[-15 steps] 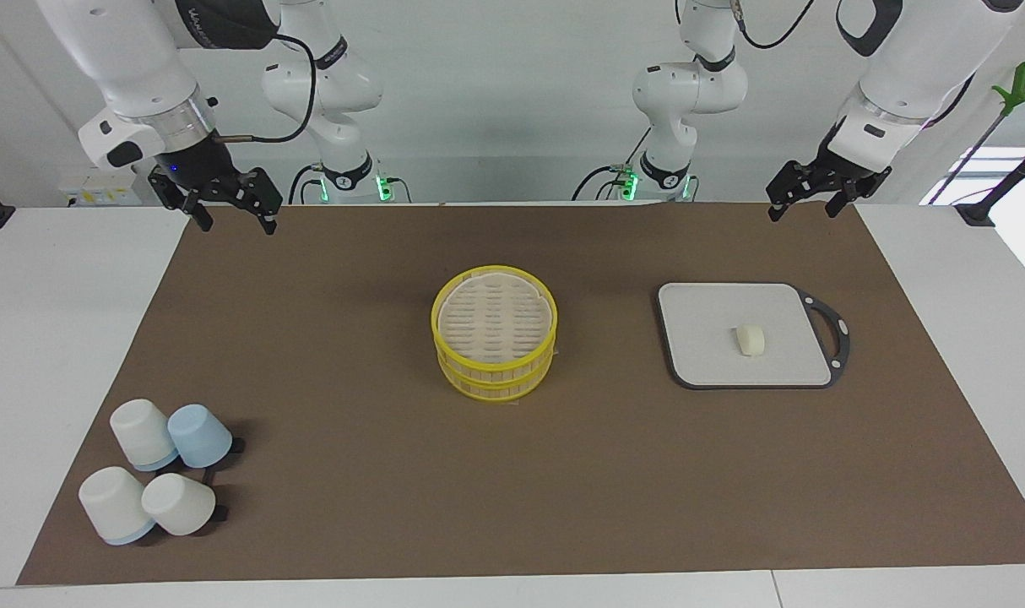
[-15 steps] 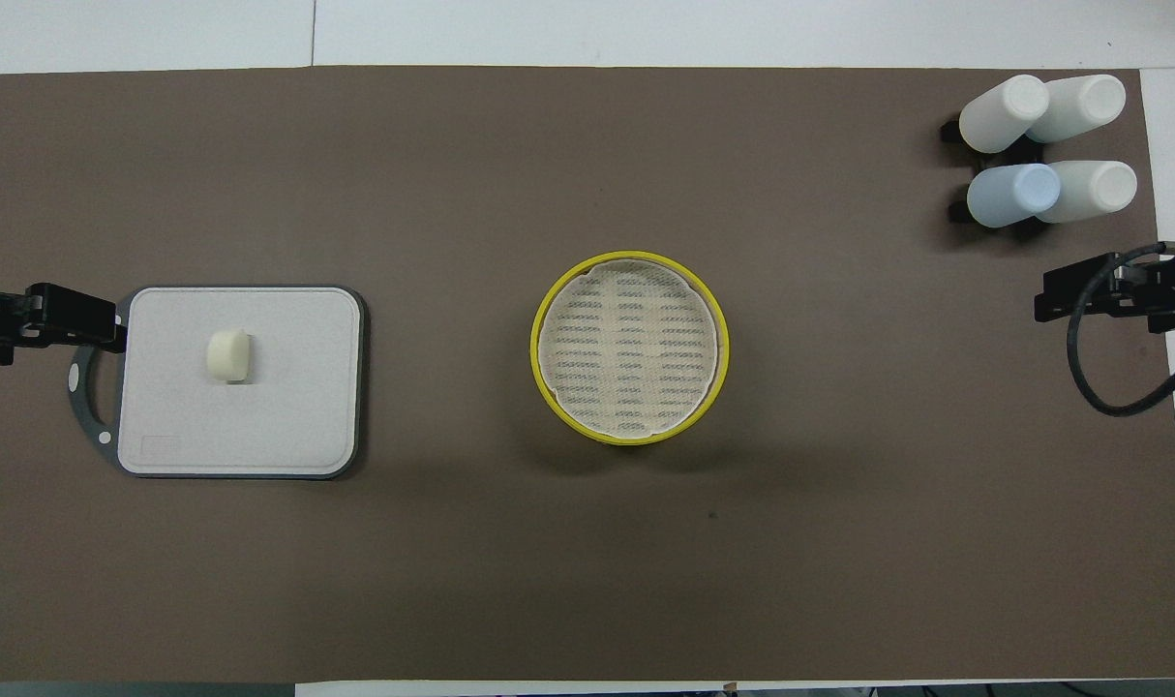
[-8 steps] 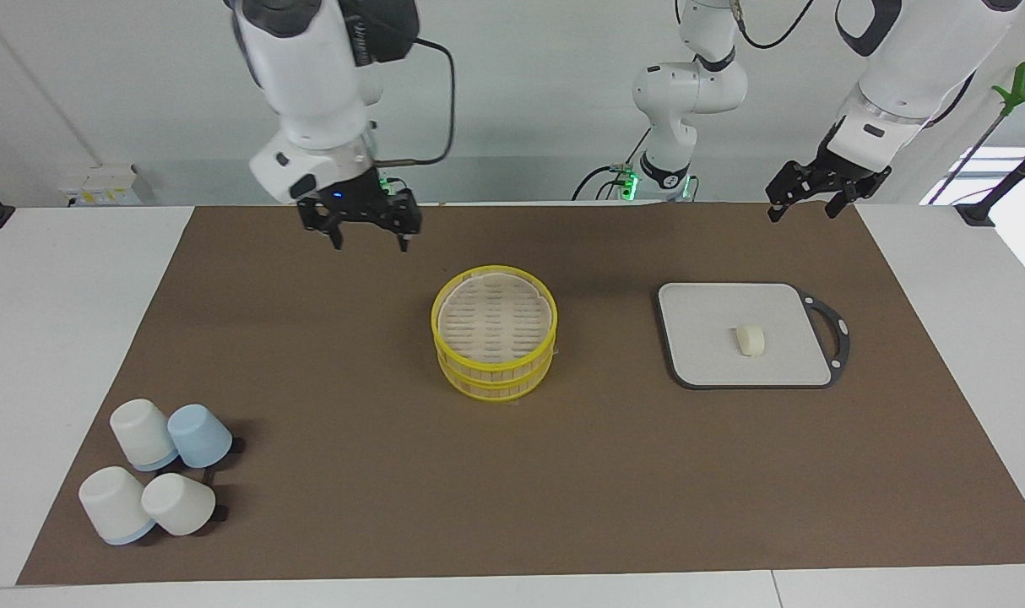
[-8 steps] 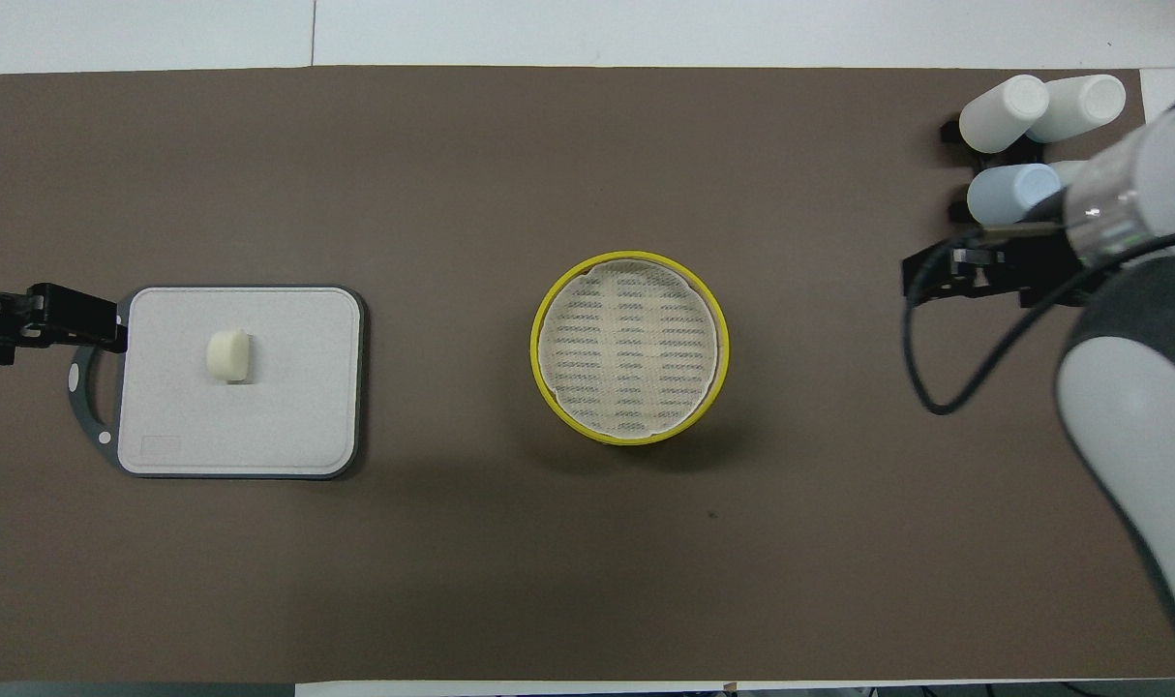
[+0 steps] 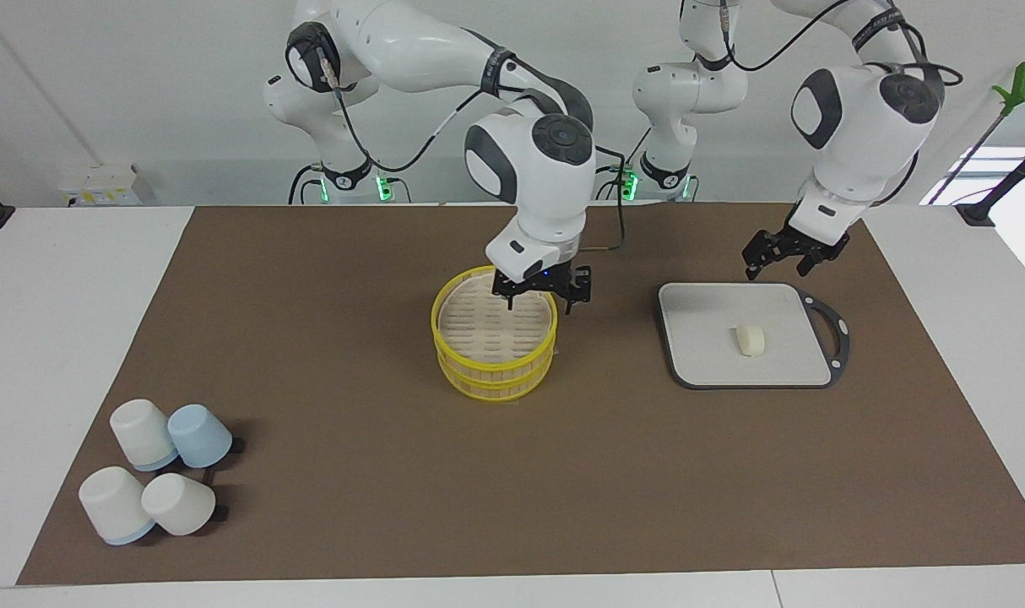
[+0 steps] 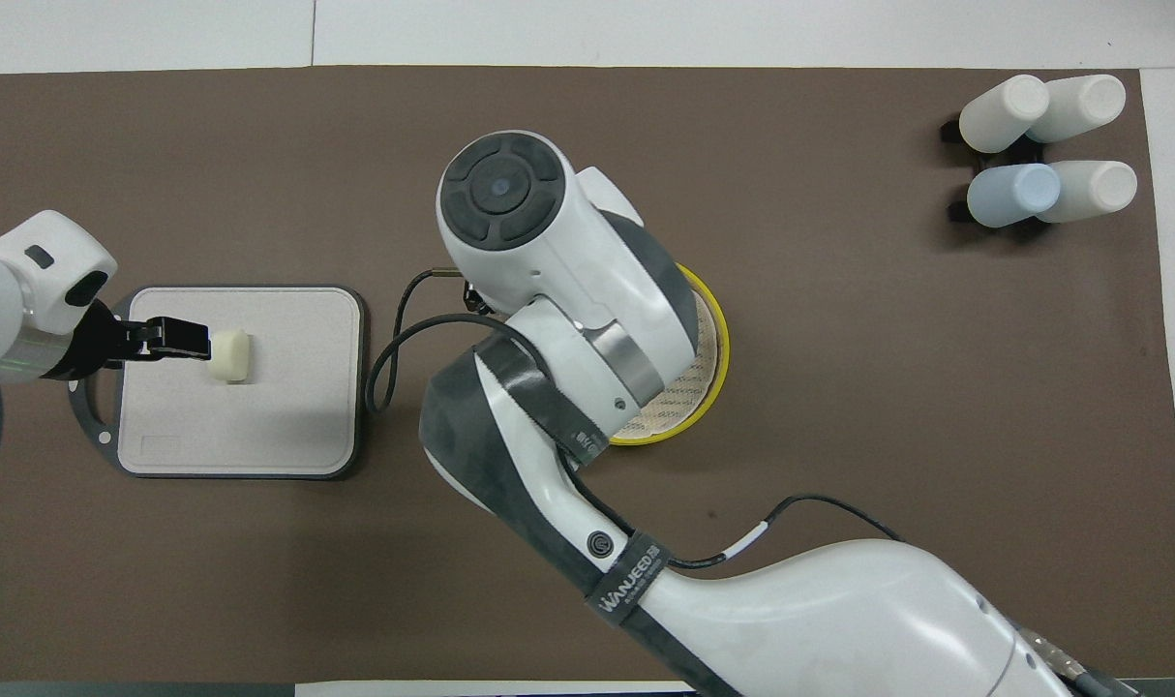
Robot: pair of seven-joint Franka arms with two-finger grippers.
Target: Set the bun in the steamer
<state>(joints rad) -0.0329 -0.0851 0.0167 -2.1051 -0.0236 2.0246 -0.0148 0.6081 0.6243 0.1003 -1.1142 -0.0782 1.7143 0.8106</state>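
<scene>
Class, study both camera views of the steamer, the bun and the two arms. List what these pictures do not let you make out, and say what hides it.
1. Overhead view: most of the steamer is covered by the right arm; only a rim arc shows.
2. Overhead view: the right tool is hidden under its own arm.
3. Facing view: whether that tool touches the steamer's rim; too small to tell.
4. Overhead view: the left tool appears to meet the bun; the facing view shows it raised over the cutting board's edge.

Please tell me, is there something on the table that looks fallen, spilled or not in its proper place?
No: the three white cups and a blue one sit upside down on a black rack toward the right arm's end of the table. The bun sits on the grey board, and the steamer stands level. No spill or damage shows.
</scene>
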